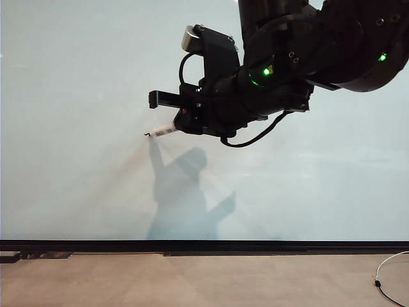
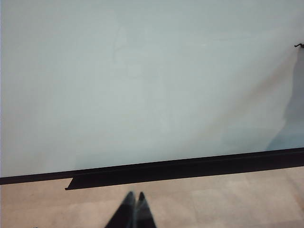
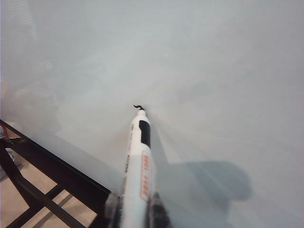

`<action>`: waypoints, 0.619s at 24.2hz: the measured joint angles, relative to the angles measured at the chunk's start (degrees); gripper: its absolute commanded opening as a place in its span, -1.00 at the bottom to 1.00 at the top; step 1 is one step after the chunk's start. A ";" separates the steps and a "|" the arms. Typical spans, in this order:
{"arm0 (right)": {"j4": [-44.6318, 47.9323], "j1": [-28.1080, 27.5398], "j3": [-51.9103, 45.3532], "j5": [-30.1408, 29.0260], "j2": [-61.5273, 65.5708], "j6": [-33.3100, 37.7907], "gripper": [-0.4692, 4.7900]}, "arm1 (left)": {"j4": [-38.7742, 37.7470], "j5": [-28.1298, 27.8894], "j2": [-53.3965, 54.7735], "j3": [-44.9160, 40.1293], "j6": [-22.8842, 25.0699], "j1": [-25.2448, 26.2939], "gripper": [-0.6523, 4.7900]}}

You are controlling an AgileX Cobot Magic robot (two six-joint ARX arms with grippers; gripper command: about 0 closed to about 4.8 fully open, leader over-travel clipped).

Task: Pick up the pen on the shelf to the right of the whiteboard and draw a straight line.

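The whiteboard (image 1: 77, 128) fills the exterior view, a black strip (image 1: 192, 245) along its lower edge. My right gripper (image 1: 182, 126) is shut on the pen (image 1: 165, 131), a white marker with a dark tip pressed against the board. In the right wrist view the pen (image 3: 138, 166) runs out between the fingers (image 3: 159, 211) to a short hooked black line (image 3: 138, 107). That same line (image 1: 149, 134) shows as a tiny mark at the tip in the exterior view, and the mark (image 2: 298, 45) shows again in the left wrist view. My left gripper (image 2: 135, 194) is held in the air, shut and holding nothing.
A brownish ledge (image 1: 192, 281) runs below the board's black strip. A white cable (image 1: 386, 272) lies at its right end. A black frame (image 3: 38, 180) crosses the right wrist view beneath the board. The arm's shadow (image 1: 185, 192) falls on the whiteboard.
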 measured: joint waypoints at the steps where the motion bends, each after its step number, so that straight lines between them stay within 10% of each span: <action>1: 0.04 -0.07 -0.17 0.00 0.00 -0.02 -0.84 | -0.02 0.00 0.00 0.00 0.00 0.00 -0.78; 15: 1.70 -5.60 -10.97 1.97 -8.52 -0.31 -0.84 | -0.02 0.02 0.00 0.00 0.00 0.00 -0.78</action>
